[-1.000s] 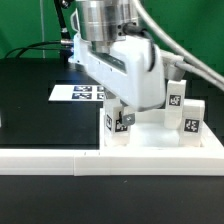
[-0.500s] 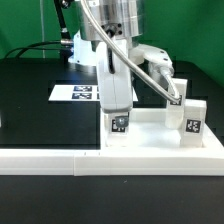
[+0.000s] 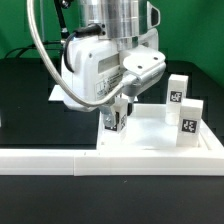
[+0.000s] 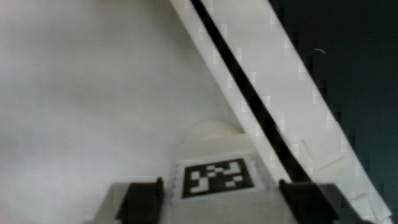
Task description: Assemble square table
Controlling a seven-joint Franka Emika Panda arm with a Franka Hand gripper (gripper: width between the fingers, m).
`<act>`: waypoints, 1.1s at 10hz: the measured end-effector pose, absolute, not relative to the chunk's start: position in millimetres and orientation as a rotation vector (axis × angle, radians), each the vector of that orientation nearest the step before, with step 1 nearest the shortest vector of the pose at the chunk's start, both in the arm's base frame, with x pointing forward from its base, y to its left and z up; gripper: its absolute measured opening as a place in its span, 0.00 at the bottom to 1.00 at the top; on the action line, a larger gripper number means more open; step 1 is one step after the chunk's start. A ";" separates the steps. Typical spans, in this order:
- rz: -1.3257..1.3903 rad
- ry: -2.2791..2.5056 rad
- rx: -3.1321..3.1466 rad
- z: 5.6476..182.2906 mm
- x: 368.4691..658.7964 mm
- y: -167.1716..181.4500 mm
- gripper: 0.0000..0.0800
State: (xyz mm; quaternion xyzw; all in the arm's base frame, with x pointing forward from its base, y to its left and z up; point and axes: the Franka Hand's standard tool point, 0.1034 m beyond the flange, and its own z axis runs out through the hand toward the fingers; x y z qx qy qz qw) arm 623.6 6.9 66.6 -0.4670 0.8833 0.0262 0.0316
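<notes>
Three tagged leg blocks stand on the square table's slab [image 3: 150, 140], which lies against the long white L-shaped rail [image 3: 60, 160]. Taking the slab as your landmark: at its corner toward the exterior view's left, one leg block [image 3: 112, 122] stands upright, and your gripper [image 3: 117, 108] sits directly over it. In the wrist view the dark fingertips [image 4: 135, 200] flank that block's tag [image 4: 219, 176] on both sides, but you cannot tell whether they press it. Two more leg blocks [image 3: 191, 118] stand at the slab's side toward the exterior view's right, well apart from the gripper.
</notes>
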 end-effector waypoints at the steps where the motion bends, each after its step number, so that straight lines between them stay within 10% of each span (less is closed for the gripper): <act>1: 0.077 2.725 -1.431 66.5 623.5 6.9 0.39; 5: 0.062 2.704 -1.461 66.1 622.7 7.1 0.39; 7: 0.063 2.702 -1.466 65.4 622.4 7.8 0.68; 11: 0.099 2.658 -1.458 94.7 612.2 24.5 0.80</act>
